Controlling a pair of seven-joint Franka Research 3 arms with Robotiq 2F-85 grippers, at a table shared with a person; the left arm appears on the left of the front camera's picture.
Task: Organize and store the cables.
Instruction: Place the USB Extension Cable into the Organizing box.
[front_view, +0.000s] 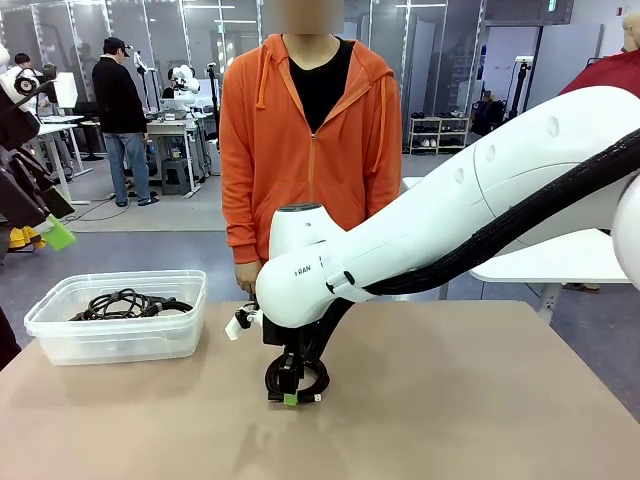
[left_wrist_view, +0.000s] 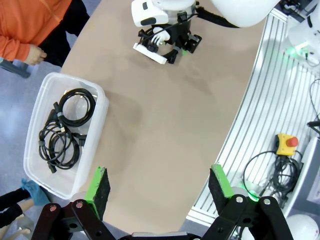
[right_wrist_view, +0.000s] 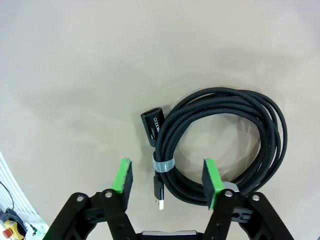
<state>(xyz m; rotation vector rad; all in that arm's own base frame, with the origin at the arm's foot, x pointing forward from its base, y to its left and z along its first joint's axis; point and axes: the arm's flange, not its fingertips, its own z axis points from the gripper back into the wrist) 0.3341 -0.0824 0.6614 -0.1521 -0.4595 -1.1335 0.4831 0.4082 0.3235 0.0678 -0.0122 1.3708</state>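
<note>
Under the right gripper (right_wrist_view: 167, 181): banded side of coiled cable (right_wrist_view: 220, 140) lies between its wide-apart fingers, on the table (right_wrist_view: 75, 75), unheld | left gripper (left_wrist_view: 159, 192) spread, far off | bin (front_view: 60, 340) to the robot's left holds more cables (front_view: 125, 304)

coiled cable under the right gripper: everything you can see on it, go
The coiled cable is black, braided-looking cord wound in several loops into a rough ring, bound at one spot by a grey band. Two ends show: a black socket-type plug with faint print and a slim metal-tipped plug. It lies flat on the tan table, apart from the bin. The right gripper is open, fingers straddling the banded part, not clamping it.
</note>
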